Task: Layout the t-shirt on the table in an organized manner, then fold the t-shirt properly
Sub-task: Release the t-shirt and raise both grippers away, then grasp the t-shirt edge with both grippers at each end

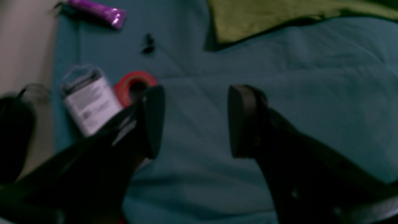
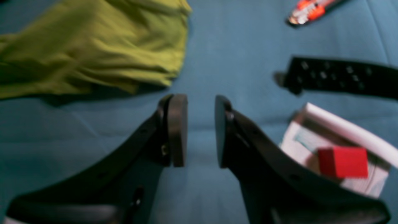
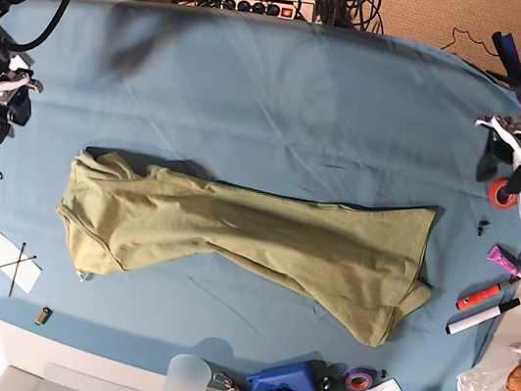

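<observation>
The olive-green t-shirt (image 3: pixel 244 238) lies stretched out lengthwise and creased across the middle of the table (image 3: pixel 279 79), collar end toward the left of the base view. My left gripper (image 1: pixel 197 121) hovers open over bare blue cloth near the table's right end, and a corner of the t-shirt (image 1: pixel 279 18) lies beyond its fingertips. My right gripper (image 2: pixel 200 130) hangs over the left end with its jaws partly apart and nothing between them. The t-shirt (image 2: pixel 93 46) lies ahead of it and to its left. Neither gripper touches the garment.
A red tape roll (image 1: pixel 133 85), a white labelled packet (image 1: pixel 90 102) and a purple tube (image 1: pixel 99 11) lie by the left gripper. A black remote-like bar (image 2: pixel 342 77) and a white box holding a red block (image 2: pixel 342 161) lie by the right gripper. Markers, tools and a clear cup (image 3: pixel 186 382) line the front edge.
</observation>
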